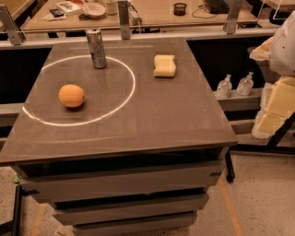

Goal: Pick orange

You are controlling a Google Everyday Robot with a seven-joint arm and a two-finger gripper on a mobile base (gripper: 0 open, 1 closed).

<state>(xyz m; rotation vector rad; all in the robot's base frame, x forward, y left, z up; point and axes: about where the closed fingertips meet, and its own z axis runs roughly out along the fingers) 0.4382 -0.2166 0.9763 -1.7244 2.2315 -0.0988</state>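
The orange is a round orange fruit lying on the left part of the grey table top, inside a bright ring of light. My right gripper shows in the camera view. It shows as a white rounded part and pale cream blocks at the right edge, well away from the orange. Nothing touches or covers the orange.
A tall metal can stands upright behind the orange at the ring's far edge. A pale yellow sponge lies at the back right. Two small bottles stand on a low shelf to the right. A cluttered desk is behind.
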